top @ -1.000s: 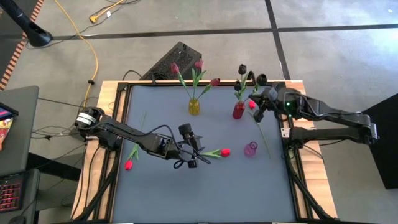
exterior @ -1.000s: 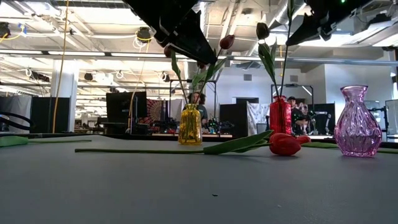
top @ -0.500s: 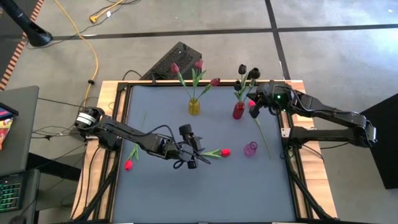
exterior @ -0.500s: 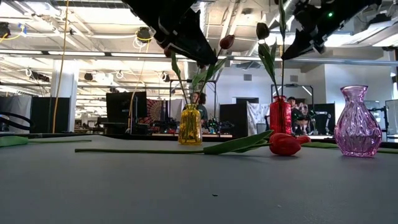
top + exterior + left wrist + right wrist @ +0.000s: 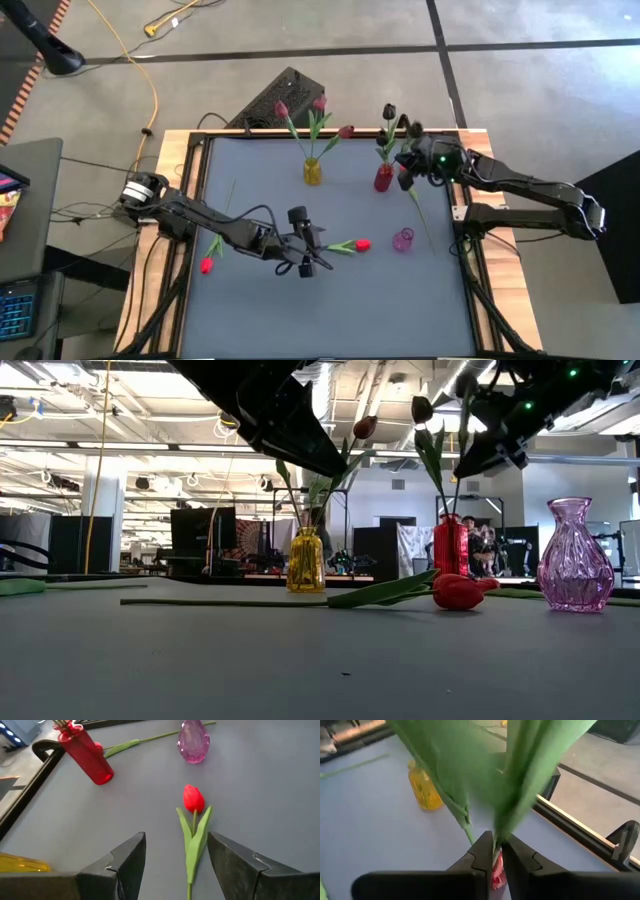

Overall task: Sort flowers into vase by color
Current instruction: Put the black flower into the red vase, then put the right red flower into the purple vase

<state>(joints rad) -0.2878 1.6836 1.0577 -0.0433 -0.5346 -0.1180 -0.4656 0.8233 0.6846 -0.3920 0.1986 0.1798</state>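
Left to right: red tulip (image 5: 207,264) at the counter's (image 5: 330,310) left edge; left gripper (image 5: 175,862) half open over a lying red tulip (image 5: 194,800). Right gripper (image 5: 495,851) pinches a black tulip's stem (image 5: 496,837) over the red vase (image 5: 384,178); jaws just starting to part. Keep the stem vertical, release once seated. Versus earlier, the right arm has lowered at the vase.

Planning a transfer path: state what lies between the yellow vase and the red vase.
Bare table; in the high view nothing lies between yellow vase and red vase.
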